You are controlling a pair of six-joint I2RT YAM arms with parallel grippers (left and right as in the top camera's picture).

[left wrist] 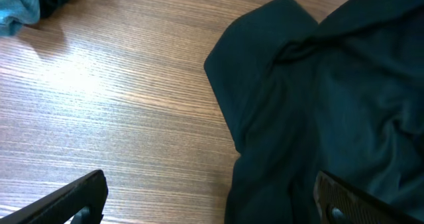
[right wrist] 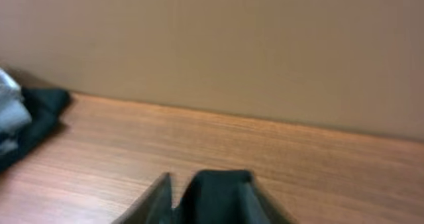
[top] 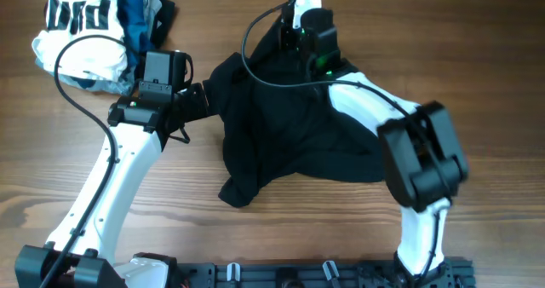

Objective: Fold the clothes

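Right of the laundry pile [top: 85, 32], the black shirt [top: 289, 126] is left crumpled on the table [top: 494, 66]. The left gripper [top: 203, 100] is spread wide at the pile-side hem, nothing held. The right gripper [top: 294, 28] is further from the pile, cloth at its tips; closure cannot be told. One hem layer should be pinched and the shirt pulled flat before folding.

It looked like a robot lab. Two white robot arms, the left arm [top: 128, 162] and the right arm [top: 368, 106], stood on a black rail [top: 324, 273] at the edge of a wooden table [top: 281, 237]. Cables [top: 58, 68] looped off them. Behind was a plain tan wall [right wrist: 232, 45].
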